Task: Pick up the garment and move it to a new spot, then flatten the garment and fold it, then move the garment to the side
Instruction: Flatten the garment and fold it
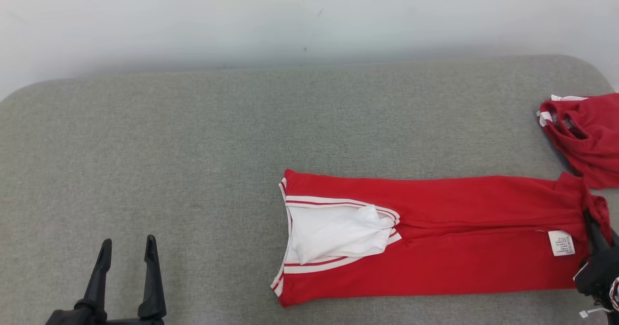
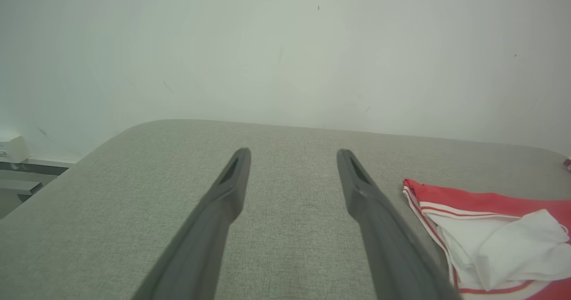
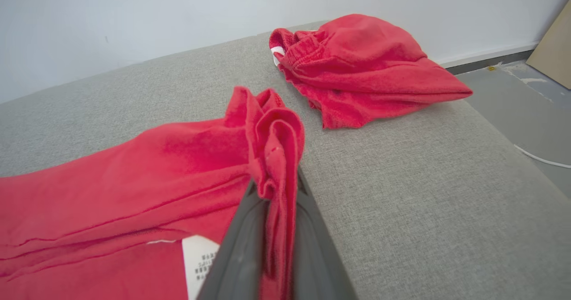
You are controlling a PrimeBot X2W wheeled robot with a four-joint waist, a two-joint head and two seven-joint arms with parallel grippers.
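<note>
The garment [image 1: 435, 238] is a red top with a white-striped V-neck and a white lining. It lies stretched out lengthwise across the grey padded table [image 1: 193, 146], neck to the left. My right gripper [image 1: 587, 218] is at its right end, shut on a bunched fold of the red hem [image 3: 276, 135] beside the white care label [image 3: 198, 260]. My left gripper [image 1: 128, 240] stands open over bare table at the lower left, well clear of the cloth. The left wrist view has the garment's neck end [image 2: 490, 228] to the right of the open left gripper [image 2: 293, 153].
A second red garment [image 1: 585, 136] lies crumpled at the table's right edge, just beyond the held hem [image 3: 357, 68]. The table's right edge drops to a grey floor [image 3: 526, 103] with a white cable [image 3: 539, 157]. A pale wall runs behind the table.
</note>
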